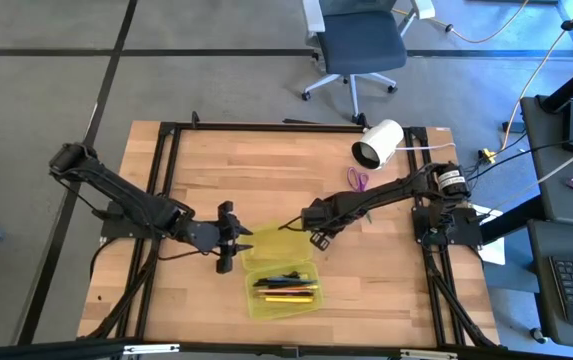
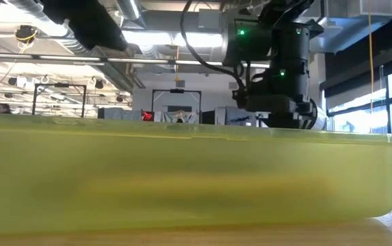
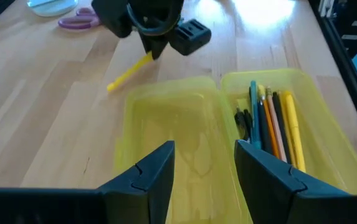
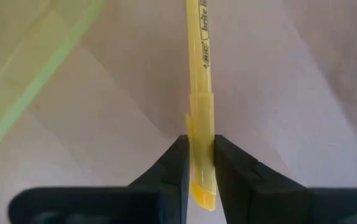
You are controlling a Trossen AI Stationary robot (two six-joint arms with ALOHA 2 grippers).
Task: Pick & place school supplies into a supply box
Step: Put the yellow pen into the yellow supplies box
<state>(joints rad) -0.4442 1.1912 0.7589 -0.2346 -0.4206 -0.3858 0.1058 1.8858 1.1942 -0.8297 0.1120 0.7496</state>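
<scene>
The supply box (image 1: 281, 278) lies open near the table's near edge, a translucent yellow-green case. Its lid (image 3: 172, 124) lies flat beside the tray (image 3: 309, 93). Several pens and pencils (image 3: 271, 124) lie in the tray. My right gripper (image 1: 315, 240) is just beyond the box's far edge, shut on a yellow highlighter (image 3: 128, 71). My left gripper (image 1: 230, 243) is open at the lid's left side, its fingers (image 3: 147, 174) over the lid, touching nothing. Purple-handled scissors (image 1: 357, 180) lie flat on the table farther back. In the low view the box wall (image 2: 182, 178) hides only the lower part of my right gripper. My right gripper pinches the yellow highlighter between its two fingers at the cap end (image 4: 201, 134). The barrel (image 4: 198, 50) runs on straight ahead of the fingers. The highlighter slants down from the gripper, its free end (image 3: 111, 87) low beside the lid; whether that end rests on the table I cannot tell.
A white cylinder (image 1: 379, 143) lies near the table's far right, behind the scissors. A black frame (image 1: 266, 127) runs round the table top. Bare wood (image 1: 246, 170) spreads across the far half. An office chair (image 1: 361, 45) stands on the floor beyond.
</scene>
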